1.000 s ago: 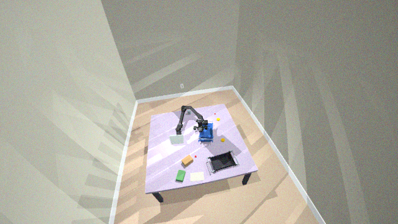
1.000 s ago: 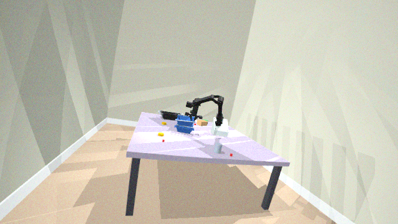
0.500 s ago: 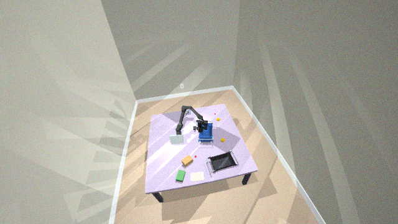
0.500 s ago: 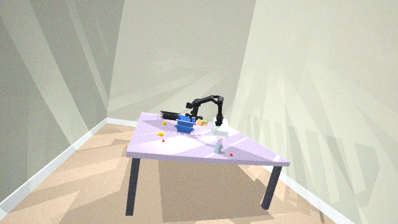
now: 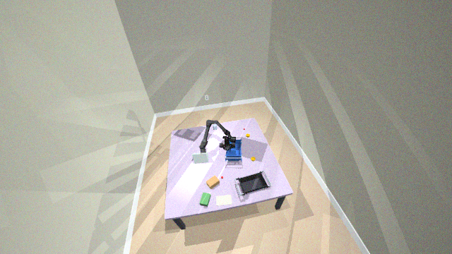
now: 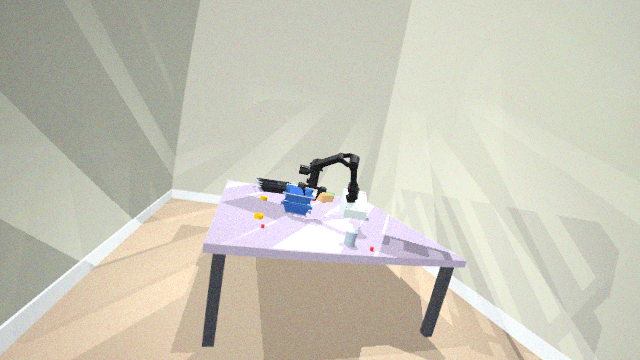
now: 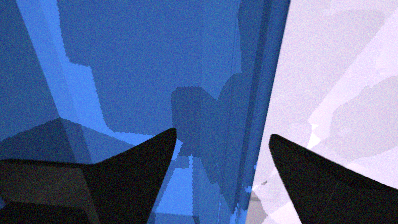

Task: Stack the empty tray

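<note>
Here, a lilac table [image 5: 187, 183] [image 6: 240, 240] stands on plank-patterned flooring [image 5: 226, 233] [image 6: 150, 260].

Blue stacked trays [image 5: 234, 154] [image 6: 298, 200], black tray [image 5: 252, 183] [image 6: 273, 185], pale lilac tabletop [image 5: 183, 183] [image 6: 235, 235], green block [image 5: 205, 199], orange block [image 5: 212, 182]
</note>
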Available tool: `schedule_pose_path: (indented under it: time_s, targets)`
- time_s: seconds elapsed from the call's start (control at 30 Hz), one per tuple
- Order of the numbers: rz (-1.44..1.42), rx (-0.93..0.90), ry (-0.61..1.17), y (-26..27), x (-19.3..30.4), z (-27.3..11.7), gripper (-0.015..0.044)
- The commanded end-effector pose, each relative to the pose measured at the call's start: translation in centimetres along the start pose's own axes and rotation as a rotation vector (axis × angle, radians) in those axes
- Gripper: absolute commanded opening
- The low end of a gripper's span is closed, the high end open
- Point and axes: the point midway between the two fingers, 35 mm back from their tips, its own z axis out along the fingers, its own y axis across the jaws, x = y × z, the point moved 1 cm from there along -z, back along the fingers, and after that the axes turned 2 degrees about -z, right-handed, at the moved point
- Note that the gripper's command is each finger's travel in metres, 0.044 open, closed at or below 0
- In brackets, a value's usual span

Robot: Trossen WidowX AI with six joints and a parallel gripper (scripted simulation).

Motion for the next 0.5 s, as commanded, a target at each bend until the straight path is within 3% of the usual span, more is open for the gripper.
schedule_pose_path:
  time_s: [0.0,0.1,0.47]
  targets:
    - [0.003,0.001,0.000,-0.1,0.0,0.0,0.0396]
    - [0.003,0.001,0.000,-0.1,0.0,0.0,0.0440]
    - [0.001,-0.001,-0.004,0.3,-0.1,-1.5,0.0440]
